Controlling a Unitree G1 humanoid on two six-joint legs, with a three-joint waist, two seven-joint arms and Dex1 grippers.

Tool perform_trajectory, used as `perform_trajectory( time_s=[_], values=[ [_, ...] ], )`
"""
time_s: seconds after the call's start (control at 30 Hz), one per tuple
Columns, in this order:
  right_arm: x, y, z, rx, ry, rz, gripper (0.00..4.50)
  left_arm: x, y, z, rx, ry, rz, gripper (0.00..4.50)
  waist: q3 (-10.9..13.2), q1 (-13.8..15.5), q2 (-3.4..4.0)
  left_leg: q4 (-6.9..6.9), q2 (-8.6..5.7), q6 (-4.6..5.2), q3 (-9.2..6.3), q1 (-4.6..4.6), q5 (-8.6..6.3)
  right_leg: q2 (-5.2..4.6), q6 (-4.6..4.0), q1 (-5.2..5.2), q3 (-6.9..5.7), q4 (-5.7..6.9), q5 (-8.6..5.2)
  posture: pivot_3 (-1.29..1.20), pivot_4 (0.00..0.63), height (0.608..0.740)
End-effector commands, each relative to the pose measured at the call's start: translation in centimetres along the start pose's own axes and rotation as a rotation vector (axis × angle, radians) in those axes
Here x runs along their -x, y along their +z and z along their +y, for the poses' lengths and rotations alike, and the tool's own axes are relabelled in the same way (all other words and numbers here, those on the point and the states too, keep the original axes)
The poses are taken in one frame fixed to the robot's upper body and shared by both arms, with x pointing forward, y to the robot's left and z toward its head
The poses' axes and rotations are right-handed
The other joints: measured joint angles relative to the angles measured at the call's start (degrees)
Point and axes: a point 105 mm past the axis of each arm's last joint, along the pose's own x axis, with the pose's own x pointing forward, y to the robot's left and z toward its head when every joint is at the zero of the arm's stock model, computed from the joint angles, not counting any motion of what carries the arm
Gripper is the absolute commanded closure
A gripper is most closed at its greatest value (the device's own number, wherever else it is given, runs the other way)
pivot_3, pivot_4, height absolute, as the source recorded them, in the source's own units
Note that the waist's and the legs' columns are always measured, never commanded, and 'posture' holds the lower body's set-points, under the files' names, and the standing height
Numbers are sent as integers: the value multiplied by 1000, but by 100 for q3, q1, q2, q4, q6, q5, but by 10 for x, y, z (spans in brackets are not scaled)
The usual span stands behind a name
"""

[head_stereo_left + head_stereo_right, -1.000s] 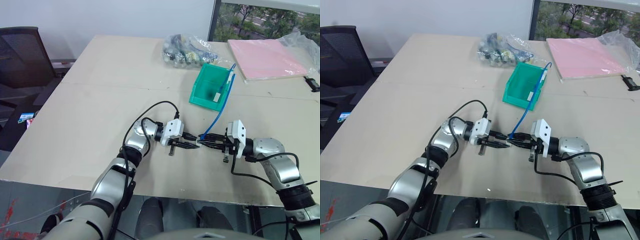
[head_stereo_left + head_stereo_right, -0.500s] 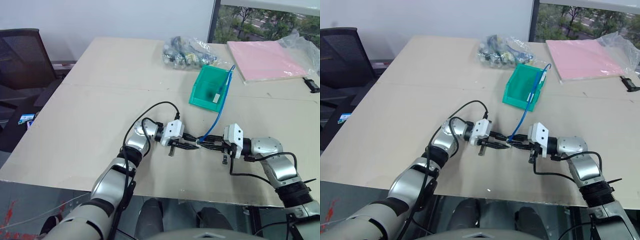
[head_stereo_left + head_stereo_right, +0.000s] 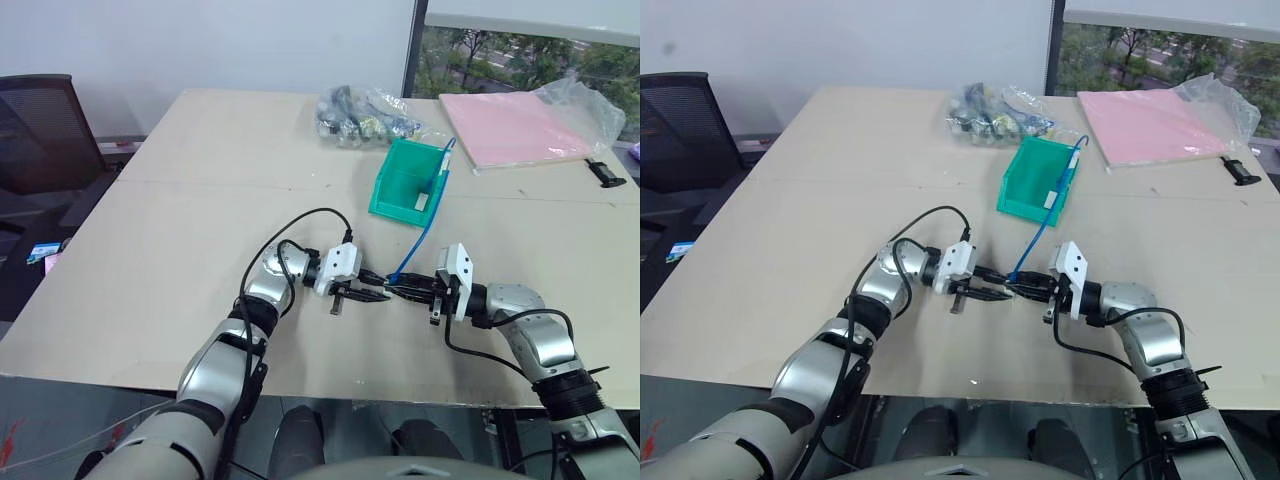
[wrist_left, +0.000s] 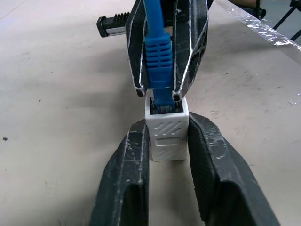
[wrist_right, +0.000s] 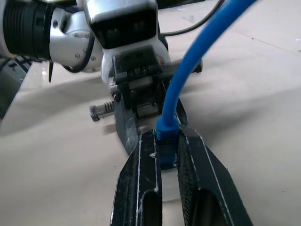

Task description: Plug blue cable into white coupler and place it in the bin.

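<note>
Blue cable point(image 4: 159, 52): we see its blue plug end pushed into the top hole of the white coupler. From there the cable climbs away to the bin, and its far end hangs over the bin's wall.
White coupler point(image 4: 166, 133): a tiny white block just above the bench, right between our two claws. It is well in front of the bin.
Left claw point(image 4: 165, 143): its two black fingers point(image 4: 126, 179) stand on either side of the white coupler. They are very close to its sides. We cannot tell if they still squeeze it or have let go a little.
Right claw point(image 5: 165, 155): squeezed tight on the blue cable, right at the plug. Its tips reach down to the top of the white coupler.
Bin point(image 3: 388, 193): teal green, standing on the bench, farther back than the white coupler.
Bag of cables point(image 3: 368, 107): a clear bag full of dark cables, lying just behind the bin.
Pink folder point(image 3: 515, 125): flat on the bench, behind the bin and off to the right of it.
Bench point(image 3: 180, 230): a pale tan top that carries all of these things.
</note>
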Motion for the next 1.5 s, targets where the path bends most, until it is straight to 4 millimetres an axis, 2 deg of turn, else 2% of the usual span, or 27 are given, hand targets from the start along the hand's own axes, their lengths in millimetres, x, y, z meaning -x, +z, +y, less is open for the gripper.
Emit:
perform_trajectory(
  time_s=[0.03,0.13,0.17,0.27,0.33,0.43,0.53,0.6,0.67,0.8,0.93,1.0,1.03,1.13,1.2,1.27,1.33,1.37,1.43,1.5],
  values=[
    [0,30,-13,16,-27,-18,4500,3,-17,2,28,103,94,1777,18,9,27,1,0,0,0,-1,0,0,0,0,0,0,0,0,150,718],
    [5,62,-24,-16,-47,-59,4500,25,0,19,14,226,77,301,44,6,40,-4,0,1,-1,-3,0,0,0,0,1,4,0,0,150,718],
    [5,76,-32,-23,-77,-75,4500,34,12,23,8,269,52,138,66,-17,45,-4,0,1,-1,-3,0,0,0,-1,1,6,0,0,150,718],
    [4,107,-53,-42,-140,-96,4500,54,52,32,27,407,-51,138,110,-91,30,-9,1,-1,-1,-25,1,5,2,-29,15,16,2,0,150,718],
    [1,115,-75,-74,-218,-46,4500,67,76,41,50,535,-88,138,125,-77,24,-5,2,-1,0,-32,1,4,2,-35,14,14,2,0,150,718],
    [-7,125,-104,-118,-294,7,4500,79,100,50,101,694,-103,138,134,-14,18,4,5,-2,3,-40,1,1,2,-48,6,11,2,0,150,718],
    [-14,133,-139,-143,-416,37,4500,82,120,51,156,784,-93,138,134,2,18,2,7,-2,14,-81,2,1,2,-99,9,15,2,0,150,718],
    [-16,137,-159,-168,-502,37,4500,83,125,52,188,834,-74,138,138,0,16,13,7,-2,16,-119,2,1,3,-141,9,27,2,0,150,718],
    [-15,139,-173,-170,-572,46,4500,83,127,51,199,862,-49,138,143,1,11,12,7,-2,26,-119,2,-3,3,-154,9,39,2,0,150,718],
    [-7,152,-193,-113,-706,30,2964,84,130,50,225,893,-45,0,156,-5,9,5,13,-2,53,-121,2,-5,2,-182,9,62,2,0,150,718],
    [7,166,-203,-55,-790,-4,1020,86,130,49,232,904,-39,0,162,-17,10,4,17,-2,67,-121,2,-7,2,-191,10,68,2,0,150,718],
    [23,166,-207,-7,-832,15,59,87,127,47,234,908,-30,0,163,-16,10,5,17,-2,67,-121,2,-7,3,-192,10,71,2,0,150,718],
    [31,166,-209,12,-850,24,59,88,127,47,234,909,-28,0,164,-6,9,5,17,-2,67,-121,2,-7,3,-193,9,71,2,0,150,718],
    [50,160,-205,45,-838,5,59,89,125,41,210,909,-27,0,164,5,8,4,17,-3,69,-121,2,-9,3,-192,9,69,2,0,150,718],
    [64,151,-189,141,-772,-38,59,93,122,34,158,929,-14,0,163,8,7,2,17,-3,70,-121,2,-9,3,-191,9,68,2,0,150,718],
    [78,131,-156,198,-655,-95,59,99,112,23,159,970,-23,0,163,17,6,-8,17,-3,67,-122,2,-9,3,-186,5,61,2,0,150,718],
    [90,103,-118,205,-539,-88,59,105,95,9,192,1005,-14,0,163,29,7,-12,17,-3,67,-124,2,-9,3,-186,2,59,2,0,150,718],
    [92,96,-106,206,-506,-79,59,106,90,4,197,1013,-5,0,164,20,8,-17,17,-2,68,-125,1,-9,3,-188,1,57,2,0,150,718],
    [107,63,-76,145,-430,-27,59,108,71,-15,227,1019,21,0,170,-10,17,-22,18,-2,76,-125,2,-8,3,-195,8,48,1,0,150,718],
    [118,42,-52,57,-380,-6,59,111,54,-31,263,1027,43,0,170,-18,17,-19,18,-2,83,-115,1,-9,3,-187,20,46,1,0,150,718]
  ],
)
